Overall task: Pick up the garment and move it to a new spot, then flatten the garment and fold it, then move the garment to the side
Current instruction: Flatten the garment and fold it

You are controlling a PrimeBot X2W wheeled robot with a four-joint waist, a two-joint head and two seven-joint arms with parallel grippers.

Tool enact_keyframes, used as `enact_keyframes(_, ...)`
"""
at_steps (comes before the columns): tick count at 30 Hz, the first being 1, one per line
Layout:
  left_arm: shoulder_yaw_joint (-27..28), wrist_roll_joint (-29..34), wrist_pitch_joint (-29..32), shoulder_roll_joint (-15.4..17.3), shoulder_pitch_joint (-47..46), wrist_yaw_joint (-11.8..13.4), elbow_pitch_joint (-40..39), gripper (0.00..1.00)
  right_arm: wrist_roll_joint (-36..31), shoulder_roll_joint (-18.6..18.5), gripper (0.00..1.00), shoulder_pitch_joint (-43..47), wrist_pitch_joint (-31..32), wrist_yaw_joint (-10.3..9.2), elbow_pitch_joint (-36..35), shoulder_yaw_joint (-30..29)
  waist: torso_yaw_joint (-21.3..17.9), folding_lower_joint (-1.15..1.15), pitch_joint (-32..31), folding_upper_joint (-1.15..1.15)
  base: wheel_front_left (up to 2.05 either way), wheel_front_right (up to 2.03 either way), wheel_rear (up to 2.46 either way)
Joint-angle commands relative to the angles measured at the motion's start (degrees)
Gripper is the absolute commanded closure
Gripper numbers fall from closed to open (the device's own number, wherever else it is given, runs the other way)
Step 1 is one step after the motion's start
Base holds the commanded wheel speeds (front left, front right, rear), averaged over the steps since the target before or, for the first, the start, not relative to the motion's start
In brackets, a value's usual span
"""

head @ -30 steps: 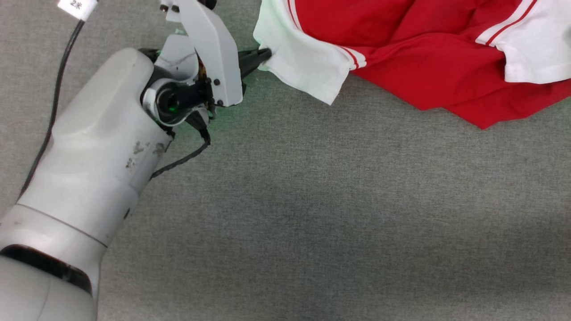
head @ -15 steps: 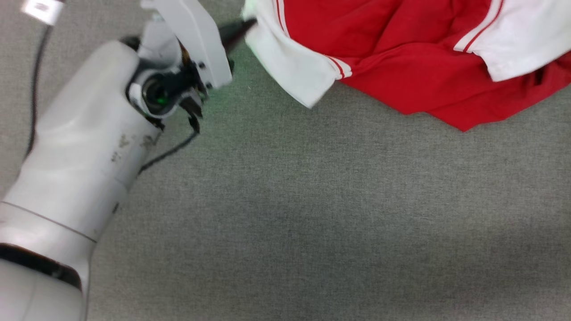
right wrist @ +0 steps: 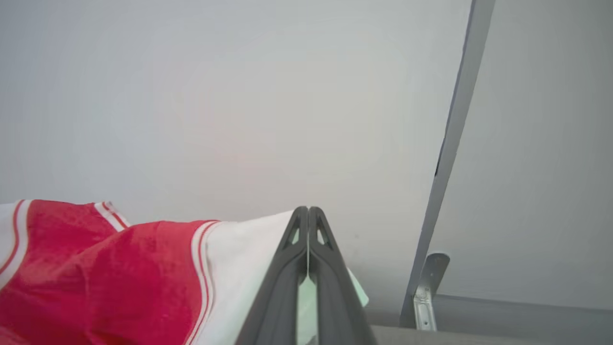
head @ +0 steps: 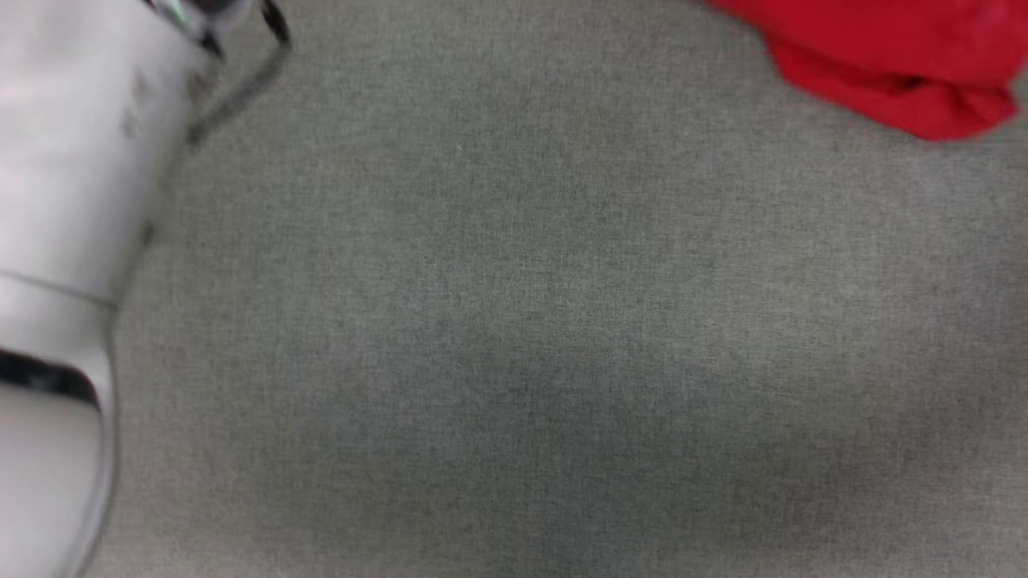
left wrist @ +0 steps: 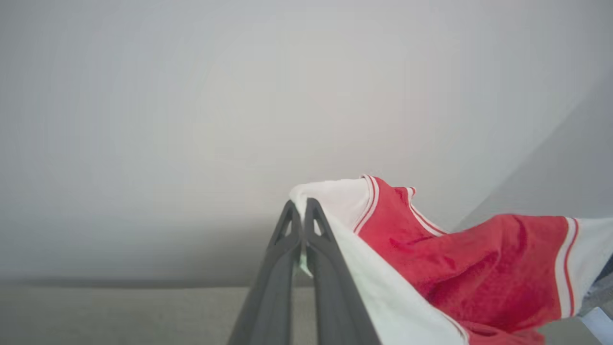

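Observation:
The garment (head: 883, 64), a red T-shirt with white sleeves, shows in the head view as a red fold at the top right. My pale left forearm (head: 56, 160) is blurred at the left edge. In the left wrist view my left gripper (left wrist: 298, 208) is shut on the white sleeve edge, and the garment (left wrist: 455, 268) hangs away to the right. In the right wrist view my right gripper (right wrist: 306, 213) is shut on the other white sleeve, with the garment (right wrist: 96, 273) stretching off to the left. Both sleeves are held up in front of a pale wall.
A grey fabric surface (head: 514, 321) spreads below the garment. A dark cable (head: 241, 88) trails from my left arm. A grey upright post (right wrist: 455, 143) with a metal bracket (right wrist: 426, 287) stands to the right in the right wrist view.
The head picture is now blurred and has shifted. The left gripper and the white sleeve have gone past its top edge. Only the garment's red lower part remains, at the top right.

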Motion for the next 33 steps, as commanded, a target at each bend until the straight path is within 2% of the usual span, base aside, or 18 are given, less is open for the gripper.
enact_keyframes(1, 0.39, 1.80, -2.98, 0.16, -3.54, 0.74, 1.60, 1.00, -1.96, 0.88, 1.00, -4.37, -2.26, -0.06, 2.10, -1.40, 0.14, 0.00, 1.24, 0.00, 0.00, 0.00, 0.00)
enact_keyframes(6, 1.09, 5.78, -10.45, -0.11, -14.19, 2.12, 7.09, 1.00, -7.27, 4.56, 1.00, -17.47, -8.41, -0.06, 10.41, -5.43, -0.19, 0.00, 2.76, 0.00, 0.00, 0.00, 0.00)
enact_keyframes(12, 4.04, 8.31, -13.19, -0.38, -22.96, 3.17, 10.74, 1.00, -13.57, 7.70, 1.00, -30.60, -15.50, -0.06, 20.24, -8.55, -0.67, 0.00, 3.36, 0.00, 0.00, 0.00, 0.00)
enact_keyframes(16, 9.89, 12.02, -13.24, 1.12, -26.21, 3.86, 7.50, 1.00, -16.03, 9.40, 1.00, -36.91, -18.48, -0.06, 24.75, -9.14, -1.07, 0.00, 4.49, 0.00, 0.00, 0.00, 0.00)
enact_keyframes(19, 14.83, 14.27, -13.14, -0.03, -23.74, 2.20, 5.20, 1.00, -17.64, 9.60, 1.00, -39.49, -20.11, -0.06, 27.12, -8.16, -1.02, 0.00, 5.15, 0.00, 0.00, 0.00, 0.00)
enact_keyframes(24, 18.49, 16.12, -13.20, -1.33, -19.33, -1.62, 6.32, 1.00, -16.83, 9.11, 1.00, -36.02, -20.65, -0.06, 27.51, -3.87, -0.32, 0.00, 5.45, 0.00, 0.00, 0.00, 0.00)
enact_keyframes(27, 19.73, 15.45, -13.17, -2.95, -14.54, -3.25, 7.56, 1.00, -14.14, 7.82, 1.00, -31.53, -20.32, -0.06, 24.60, 0.00, -0.02, 0.00, 4.78, 0.00, 0.00, 0.00, 0.00)
enact_keyframes(30, 19.47, 13.36, -12.63, -3.73, -11.14, -4.15, 8.39, 1.00, -10.23, 5.36, 1.00, -25.35, -19.64, -0.06, 20.23, 3.95, 0.02, 0.00, 3.43, 0.00, 0.00, 0.00, 0.00)
enact_keyframes(33, 18.14, 9.65, -9.51, -3.80, -5.66, -4.27, 5.30, 1.00, -6.02, 2.72, 1.00, -18.54, -18.61, -0.06, 14.82, 8.02, -0.10, 0.00, 1.70, 0.00, 0.00, 0.00, 0.00)
